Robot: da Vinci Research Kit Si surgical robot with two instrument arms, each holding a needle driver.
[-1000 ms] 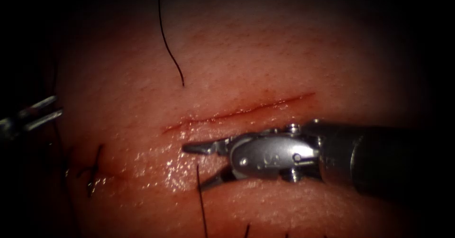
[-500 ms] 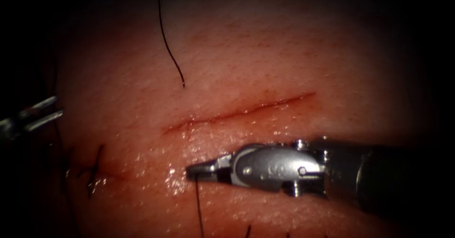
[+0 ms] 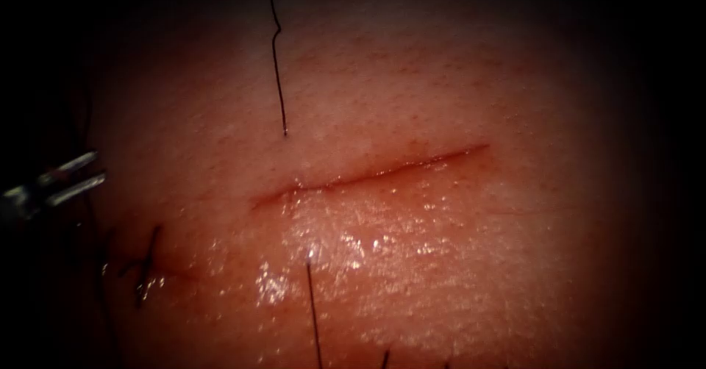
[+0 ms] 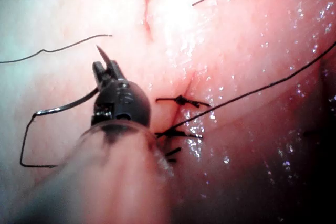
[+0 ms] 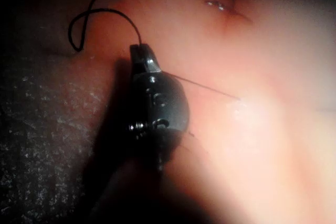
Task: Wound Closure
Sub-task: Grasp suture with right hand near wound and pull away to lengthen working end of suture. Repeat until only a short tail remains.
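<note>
Two tools, both loaded. Left tool jaws are clamped on the needle near its tip; needle is clear of the tissue, left of the cut. Right tool jaws are closed on the thread.

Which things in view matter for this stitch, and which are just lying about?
In use: left tool, shut on the needle near its point, needle clear of the tissue; right tool, shut on the thread; the open cut.
Lying about: finished stitches left of the cut.
</note>
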